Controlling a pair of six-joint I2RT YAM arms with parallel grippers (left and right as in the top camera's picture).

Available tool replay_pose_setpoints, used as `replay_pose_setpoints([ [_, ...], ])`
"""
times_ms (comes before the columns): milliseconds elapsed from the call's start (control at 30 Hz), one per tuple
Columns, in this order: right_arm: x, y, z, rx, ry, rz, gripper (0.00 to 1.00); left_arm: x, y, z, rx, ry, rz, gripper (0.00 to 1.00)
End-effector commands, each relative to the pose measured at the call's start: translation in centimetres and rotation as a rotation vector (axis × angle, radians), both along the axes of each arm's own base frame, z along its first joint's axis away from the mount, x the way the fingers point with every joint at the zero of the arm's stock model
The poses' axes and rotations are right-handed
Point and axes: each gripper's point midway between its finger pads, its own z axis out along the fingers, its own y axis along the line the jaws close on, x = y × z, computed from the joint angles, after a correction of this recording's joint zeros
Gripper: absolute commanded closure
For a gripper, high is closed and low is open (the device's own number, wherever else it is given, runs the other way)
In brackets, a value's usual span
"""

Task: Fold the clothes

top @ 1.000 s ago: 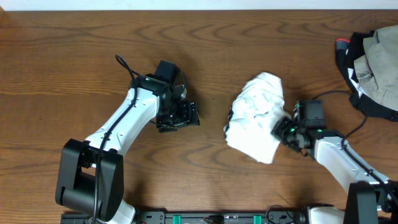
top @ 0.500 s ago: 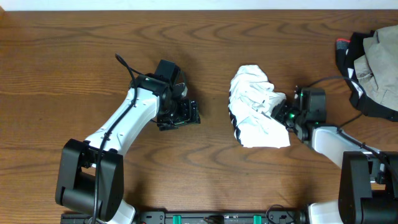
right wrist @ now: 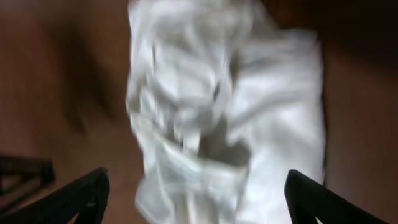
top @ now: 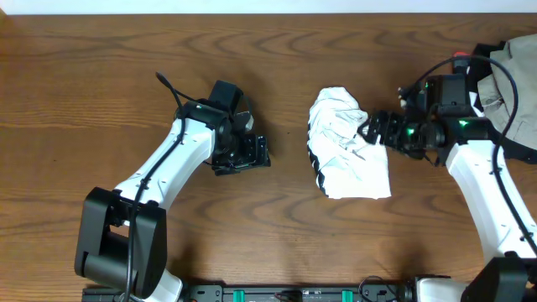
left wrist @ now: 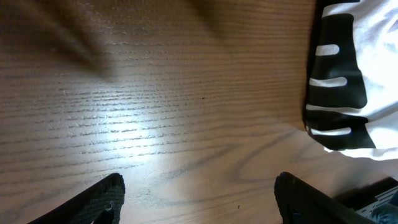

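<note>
The clothes lie as a small crumpled white bundle at the table's middle right, with black stripes along the left edge. My right gripper hovers at the bundle's right side. In the right wrist view its fingers stand wide apart over the blurred white clothes, pinching nothing, so the right gripper is open. My left gripper rests left of the bundle, a short gap away. The left wrist view shows the left gripper open over bare wood, with the clothes' striped edge at upper right.
A heap of other garments, khaki over dark fabric, sits at the table's right edge, close behind my right arm. A small red object lies at the heap's left rim. The brown wooden table is bare on the left.
My right gripper turned the bundle over to the left, then opened, let go and drew back up. The left arm has stayed still.
</note>
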Motion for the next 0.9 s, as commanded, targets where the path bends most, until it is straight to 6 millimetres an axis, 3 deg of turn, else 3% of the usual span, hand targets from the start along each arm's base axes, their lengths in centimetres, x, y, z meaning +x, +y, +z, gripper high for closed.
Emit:
replay_pose_setpoints([
  [0,-2.8,1.8,-2.9,0.037,0.094,0.101,0.12,0.1,0.3,0.0,0.007,-0.010,-0.006,0.21],
  [167,-5.2,2.4,-6.6,0.039,0.165,0.106,0.13,0.0,0.3,0.0,0.008,-0.006,-0.006,0.21],
  [400,-5.2,2.4,-8.5,0.042,0.132,0.108,0.18,-0.1,0.3,0.0,0.010,-0.002,-0.006,0.21],
  [533,-4.3,2.5,-8.5,0.042,0.085,0.109,0.30,-0.1,0.3,0.0,0.009,-0.002,-0.006,0.21],
  [867,-3.2,2.5,-8.2,0.042,0.038,0.106,0.76,-0.1,0.3,0.0,0.010,-0.002,-0.006,0.21],
])
